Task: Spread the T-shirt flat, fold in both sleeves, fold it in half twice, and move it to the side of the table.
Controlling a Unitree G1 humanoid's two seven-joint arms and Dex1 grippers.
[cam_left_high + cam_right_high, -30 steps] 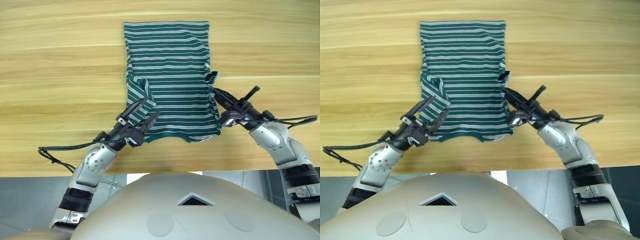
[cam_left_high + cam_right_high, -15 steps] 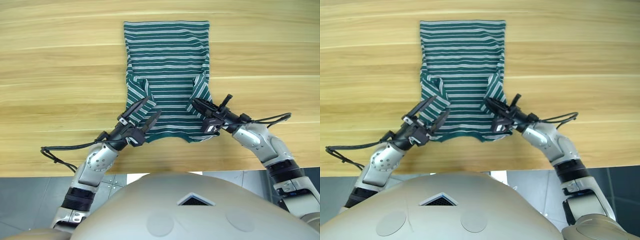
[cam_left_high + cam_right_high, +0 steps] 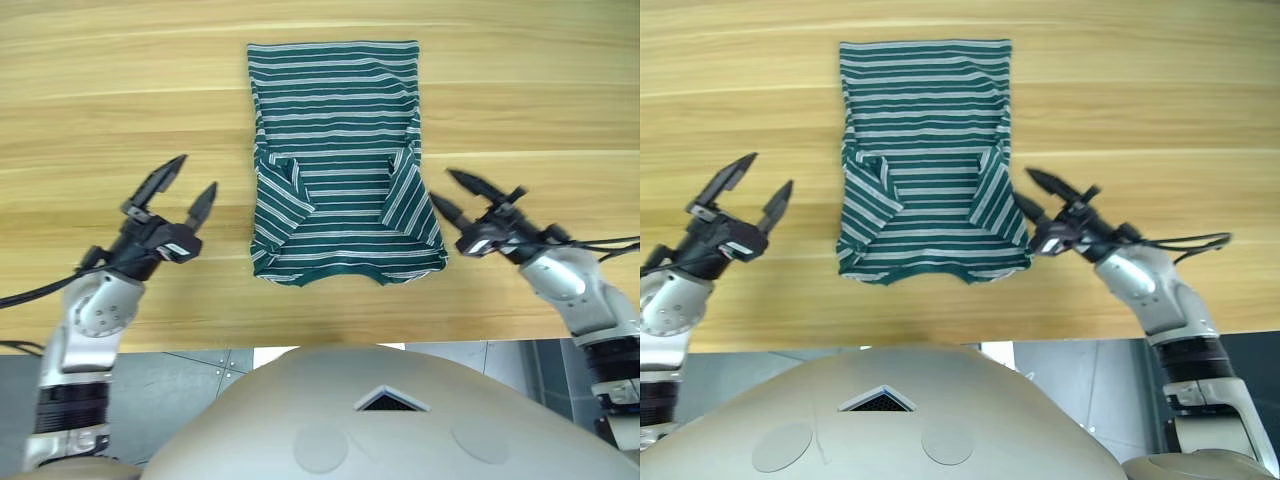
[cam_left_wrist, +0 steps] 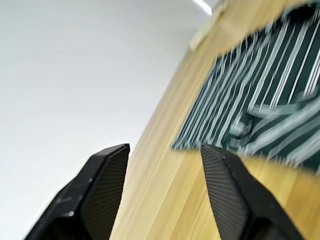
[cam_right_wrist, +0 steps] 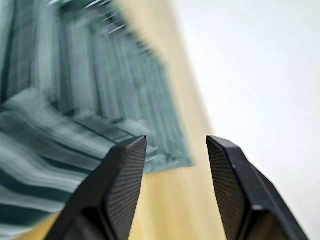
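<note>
Shirt: the T-shirt [image 3: 340,160] lay flat on the wooden table [image 3: 120,100], from upper centre to centre of the left eye view, with what looked like the collar end lowest in the frame.
Done: it was spread out, and the left sleeve [image 3: 283,190] and right sleeve [image 3: 408,195] both lay folded diagonally over the body.
Left to do: judged about halfway. Neither half fold was made, and the shirt was not yet at the table's side.
Left gripper: the left gripper [image 3: 196,174] was spread and empty at left centre of the frame, well apart from the shirt.
Right gripper: the right gripper [image 3: 444,186] was spread and empty at right centre, just beside the shirt's edge. It did not touch the shirt.
Head views: these gave the whole shirt outline, both sleeve folds and both arms at once.
Wrist views: both were blurred. They gave the bare gap between each pair of fingers close up, with striped cloth [image 4: 260,95] beyond, plus a pale area past the table's edge.
</note>
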